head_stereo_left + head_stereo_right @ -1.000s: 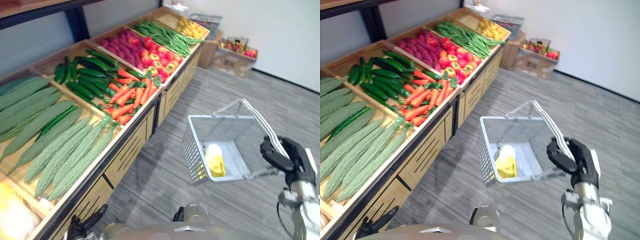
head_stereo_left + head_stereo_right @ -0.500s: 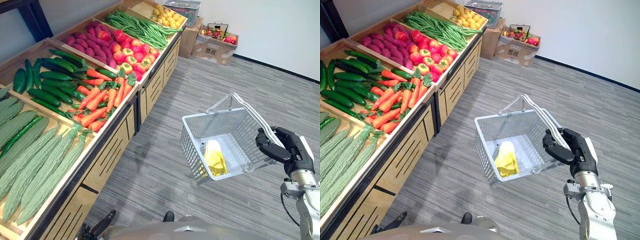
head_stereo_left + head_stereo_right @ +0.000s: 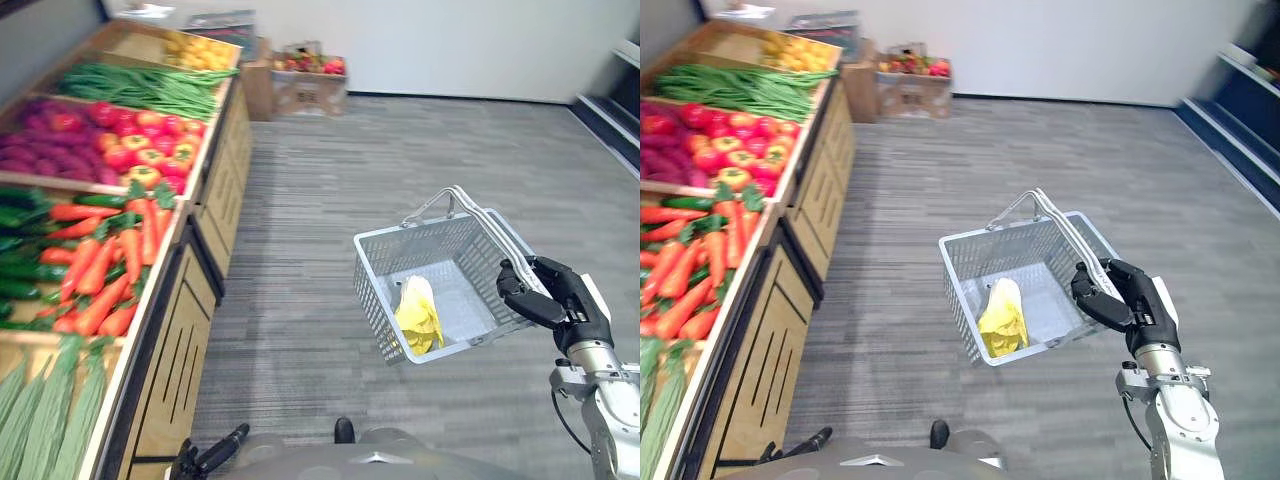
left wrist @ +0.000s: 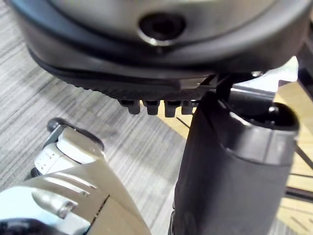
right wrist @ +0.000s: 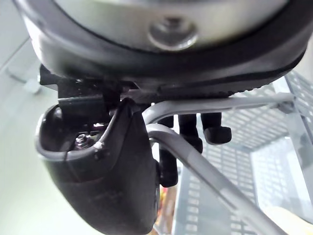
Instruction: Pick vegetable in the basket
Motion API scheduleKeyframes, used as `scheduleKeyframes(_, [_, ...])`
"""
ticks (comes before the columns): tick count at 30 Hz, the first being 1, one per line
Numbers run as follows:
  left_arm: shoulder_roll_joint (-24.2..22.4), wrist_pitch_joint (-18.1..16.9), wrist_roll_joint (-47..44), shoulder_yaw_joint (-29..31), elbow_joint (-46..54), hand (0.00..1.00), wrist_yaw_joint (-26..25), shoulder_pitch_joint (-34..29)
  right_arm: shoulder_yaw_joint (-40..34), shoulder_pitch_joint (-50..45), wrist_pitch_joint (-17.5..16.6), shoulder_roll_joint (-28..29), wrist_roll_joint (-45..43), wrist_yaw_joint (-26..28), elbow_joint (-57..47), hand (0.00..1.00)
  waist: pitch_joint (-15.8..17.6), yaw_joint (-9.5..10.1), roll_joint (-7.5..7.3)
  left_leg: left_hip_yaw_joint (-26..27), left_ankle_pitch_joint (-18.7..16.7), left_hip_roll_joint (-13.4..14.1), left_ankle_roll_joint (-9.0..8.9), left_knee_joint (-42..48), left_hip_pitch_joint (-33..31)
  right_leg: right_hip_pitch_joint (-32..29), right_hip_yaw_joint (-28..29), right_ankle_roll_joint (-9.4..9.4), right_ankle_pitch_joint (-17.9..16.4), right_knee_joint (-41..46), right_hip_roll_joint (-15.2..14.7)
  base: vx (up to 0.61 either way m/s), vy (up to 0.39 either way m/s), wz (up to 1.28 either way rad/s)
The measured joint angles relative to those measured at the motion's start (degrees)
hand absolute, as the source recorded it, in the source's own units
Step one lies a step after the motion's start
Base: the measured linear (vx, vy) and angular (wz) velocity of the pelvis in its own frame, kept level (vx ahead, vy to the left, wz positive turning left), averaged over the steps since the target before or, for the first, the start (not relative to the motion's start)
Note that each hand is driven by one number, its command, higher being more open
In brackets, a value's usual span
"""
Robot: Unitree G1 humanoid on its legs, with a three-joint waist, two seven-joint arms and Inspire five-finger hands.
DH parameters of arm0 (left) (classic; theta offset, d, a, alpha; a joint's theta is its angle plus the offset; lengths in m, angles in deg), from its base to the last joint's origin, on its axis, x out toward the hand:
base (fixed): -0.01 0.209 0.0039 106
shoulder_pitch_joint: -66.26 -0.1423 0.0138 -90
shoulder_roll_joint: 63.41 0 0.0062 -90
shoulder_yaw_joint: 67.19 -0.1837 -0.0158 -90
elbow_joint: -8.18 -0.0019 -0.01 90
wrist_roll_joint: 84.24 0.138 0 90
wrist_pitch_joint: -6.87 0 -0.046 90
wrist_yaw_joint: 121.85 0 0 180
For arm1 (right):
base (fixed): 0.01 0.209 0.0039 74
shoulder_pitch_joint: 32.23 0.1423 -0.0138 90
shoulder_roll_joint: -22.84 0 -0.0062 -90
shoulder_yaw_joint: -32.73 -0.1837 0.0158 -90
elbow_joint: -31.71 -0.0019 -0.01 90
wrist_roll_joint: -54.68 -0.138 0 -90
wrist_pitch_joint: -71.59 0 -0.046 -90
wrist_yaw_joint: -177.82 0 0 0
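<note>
A grey wire basket (image 3: 385, 292) hangs above the floor, right of the vegetable stand. My right hand (image 3: 556, 298) is shut on its doubled handles (image 3: 482, 218), which pass under the curled fingers (image 5: 168, 161) in the right wrist view. One yellow vegetable (image 3: 418, 315) lies on the basket's bottom against the near wall; it shows too in the right eye view (image 3: 1003, 318). My left hand (image 3: 212, 460) hangs low by the stand's front, fingers relaxed and holding nothing.
The wooden stand (image 3: 175, 330) runs along the left with carrots (image 3: 100, 265), cucumbers (image 3: 20, 270), red and yellow tomatoes (image 3: 130, 145), green beans (image 3: 140, 85) and bitter gourds (image 3: 45, 420). Cardboard boxes of produce (image 3: 300, 85) stand by the far wall. Grey floor (image 3: 420, 150) stretches ahead and right.
The camera has swung right, so the stand has slid to the left edge. The basket stays in my right hand with the yellow vegetable inside.
</note>
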Motion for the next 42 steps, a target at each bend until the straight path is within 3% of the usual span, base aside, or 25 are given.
scheduleKeyframes(3, [0.5, -0.1, -0.5, -0.6, 0.1, 1.0, 0.5, 1.4, 0.2, -0.6, 0.0, -0.7, 1.5, 0.4, 2.8, 0.0, 0.4, -0.4, -0.92, 2.8, 1.9, -1.6, -0.27, -2.9, 2.1, -1.7, 2.7, 1.03, -0.9, 2.2, -0.9, 0.05, 0.132, -0.4])
scheduleKeyframes(7, [0.2, -0.1, -0.5, -2.7, 0.6, 1.0, 0.7, 1.9, 0.1, -0.7, 0.1, -2.7, 4.0, 0.6, 5.9, 0.0, 0.4, -1.27, 1.42, 4.1, 3.7, -3.3, 0.56, -6.2, 3.7, -2.9, 5.6, 1.91, -0.9, 2.2, -1.8, 0.07, 0.09, -0.31])
scheduleKeyframes(15, [0.5, -0.4, -0.5, -8.6, 3.3, 1.0, 1.6, 2.7, -0.1, -1.9, 0.2, -1.6, 4.6, -0.2, 9.7, 0.0, -0.5, -1.73, 2.17, 4.1, 7.1, -4.8, 1.03, -11.3, 6.6, -3.2, 8.4, 2.29, -1.0, 2.2, -2.5, 0.0, 0.016, -0.18])
scheduleKeyframes(26, [1.8, -0.2, -0.3, -9.7, 2.1, 1.0, 1.9, 0.9, -1.0, -1.3, 0.4, 4.1, 6.8, -2.2, 11.5, 0.0, -1.6, -1.45, 0.88, 6.5, 5.2, -5.4, 1.21, -13.2, 6.6, -5.1, 11.2, 4.09, 0.7, 1.2, -2.6, -0.05, 0.028, -0.15])
scheduleKeyframes(36, [2.1, -0.1, -0.3, -10.1, 1.9, 1.0, 1.8, 1.1, -0.7, 0.3, 0.5, 4.1, 6.9, -2.5, 12.8, 0.0, -2.3, -0.47, 1.32, 7.8, 5.4, -5.6, 1.68, -13.4, 6.7, -5.4, 13.0, 4.64, 1.4, 0.0, -2.4, 0.08, 0.051, -0.08])
scheduleKeyframes(42, [2.2, -0.1, -0.4, -10.1, 2.2, 1.0, 1.8, 1.1, 0.9, 1.8, 0.5, 4.2, 6.9, -2.6, 12.8, 0.0, -2.2, 0.48, 0.61, 9.8, 4.9, -5.8, 2.15, -13.2, 7.1, -5.4, 15.3, 5.17, 1.9, -0.9, -2.1, 0.02, 0.036, -0.2])
